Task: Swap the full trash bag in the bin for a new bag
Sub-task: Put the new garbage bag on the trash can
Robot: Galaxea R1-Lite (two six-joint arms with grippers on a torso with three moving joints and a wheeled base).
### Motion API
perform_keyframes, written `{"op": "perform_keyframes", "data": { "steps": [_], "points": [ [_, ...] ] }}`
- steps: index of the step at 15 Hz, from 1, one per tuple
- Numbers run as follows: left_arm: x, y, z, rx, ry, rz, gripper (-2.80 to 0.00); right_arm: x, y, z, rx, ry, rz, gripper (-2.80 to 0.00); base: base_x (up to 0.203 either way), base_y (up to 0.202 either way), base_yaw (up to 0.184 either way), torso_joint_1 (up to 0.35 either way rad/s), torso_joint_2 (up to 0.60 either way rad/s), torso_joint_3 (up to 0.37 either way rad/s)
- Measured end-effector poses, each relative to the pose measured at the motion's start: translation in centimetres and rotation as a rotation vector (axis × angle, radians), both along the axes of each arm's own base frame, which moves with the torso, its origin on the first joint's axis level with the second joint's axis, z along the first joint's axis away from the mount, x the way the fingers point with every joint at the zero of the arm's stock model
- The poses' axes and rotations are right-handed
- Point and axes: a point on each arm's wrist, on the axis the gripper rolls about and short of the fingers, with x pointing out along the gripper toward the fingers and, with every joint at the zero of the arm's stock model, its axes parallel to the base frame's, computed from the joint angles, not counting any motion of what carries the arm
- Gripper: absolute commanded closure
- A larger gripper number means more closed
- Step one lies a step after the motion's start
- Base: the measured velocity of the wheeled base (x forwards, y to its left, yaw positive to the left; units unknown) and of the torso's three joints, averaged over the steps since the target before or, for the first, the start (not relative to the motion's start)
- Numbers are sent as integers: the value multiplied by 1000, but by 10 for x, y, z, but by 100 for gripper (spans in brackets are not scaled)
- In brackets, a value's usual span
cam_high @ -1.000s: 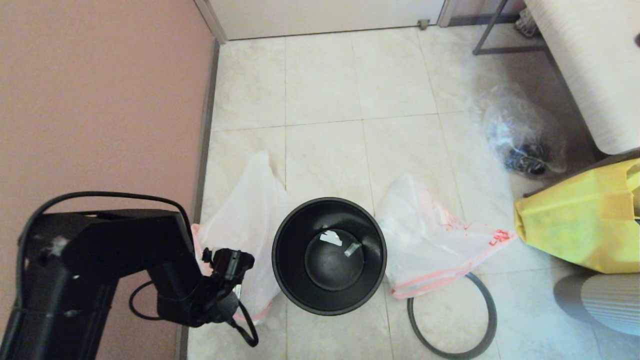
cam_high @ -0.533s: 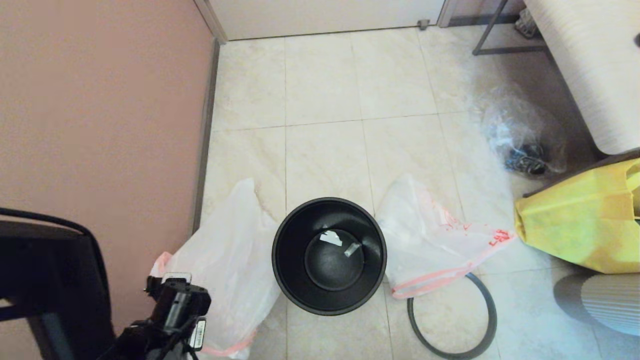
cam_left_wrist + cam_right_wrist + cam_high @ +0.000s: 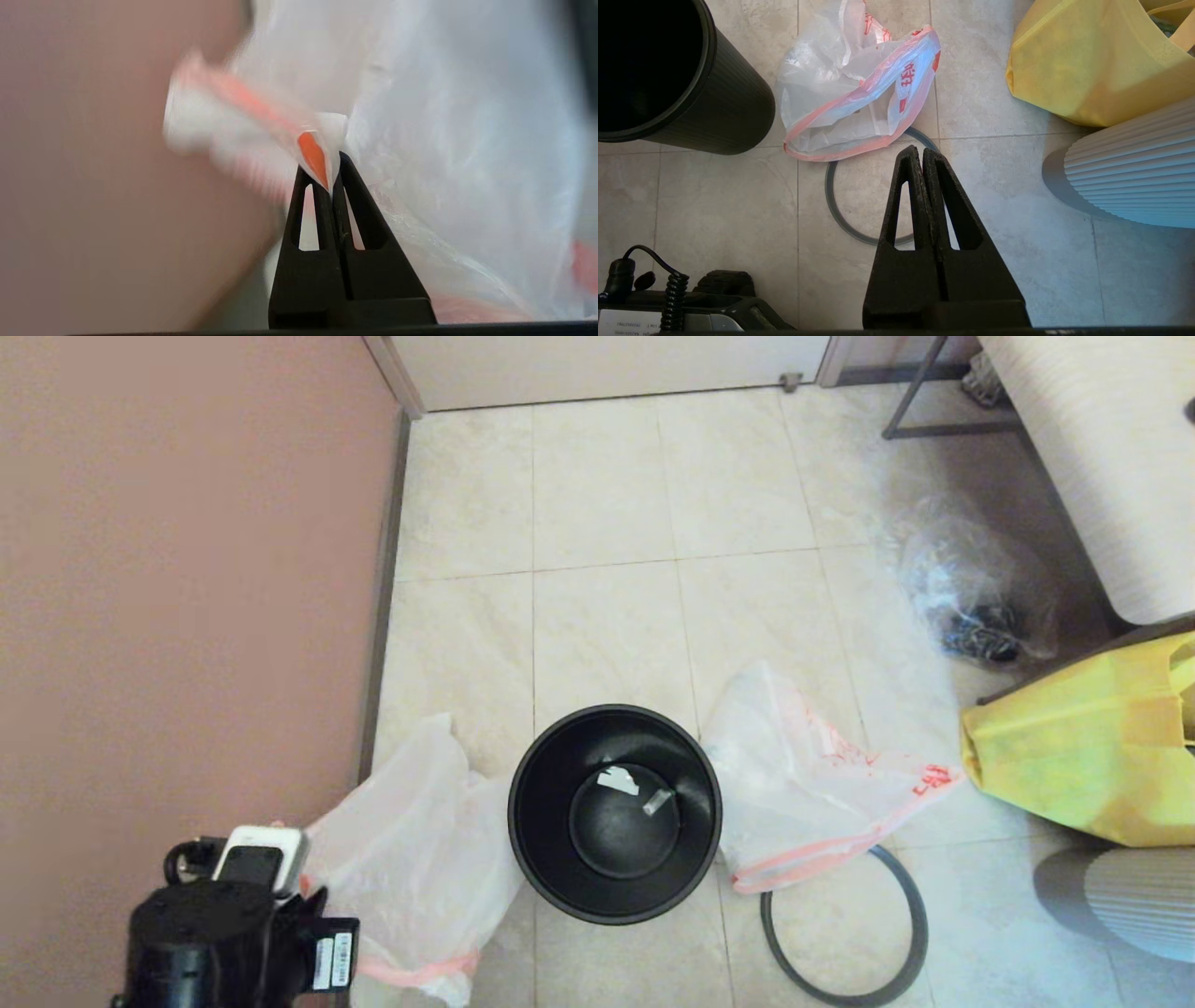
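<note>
Left gripper pinching orange-trimmed edge of translucent white bag, pink wall beside

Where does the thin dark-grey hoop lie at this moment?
In the head view the hoop lies flat on the floor tiles, right of the bin, its far edge tucked under the white bag with red print.

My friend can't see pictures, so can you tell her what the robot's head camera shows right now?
An open black bin stands on a tiled floor with only a few scraps at its bottom. The left claw, low by the pink wall, is shut on a thin white bag lying left of the bin. Another white bag and a grey hoop lie on its right.
</note>
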Motion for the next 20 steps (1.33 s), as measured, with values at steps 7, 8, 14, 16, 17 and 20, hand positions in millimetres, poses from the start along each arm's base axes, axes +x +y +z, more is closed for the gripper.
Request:
{"op": "perform_keyframes", "data": {
  "steps": [7, 8, 14, 16, 17, 20],
  "points": [
    [-23, -16, 104, -31, -309, -220, 0, 0, 0, 0, 0, 0, 0, 0, 0, 0, 0, 0, 0, 0],
    [-31, -16, 115, -46, -322, -257, 0, 0, 0, 0, 0, 0, 0, 0, 0, 0, 0, 0, 0, 0],
    [-73, -5, 171, -220, -285, -453, 0, 0, 0, 0, 0, -1, 0, 0, 0, 0, 0, 0, 0, 0],
    [-81, -1, 184, -304, -213, -540, 0, 0, 0, 0, 0, 0, -1, 0, 0, 0, 0, 0, 0, 0],
    [-85, 1, 188, -334, -173, -574, 0, 0, 0, 0, 0, 0, 0, 0, 0, 0, 0, 0, 0, 0],
    [-91, 6, 190, -347, -147, -611, 0, 0, 0, 0, 0, 0, -1, 0, 0, 0, 0, 0, 0, 0]
  ]
}}
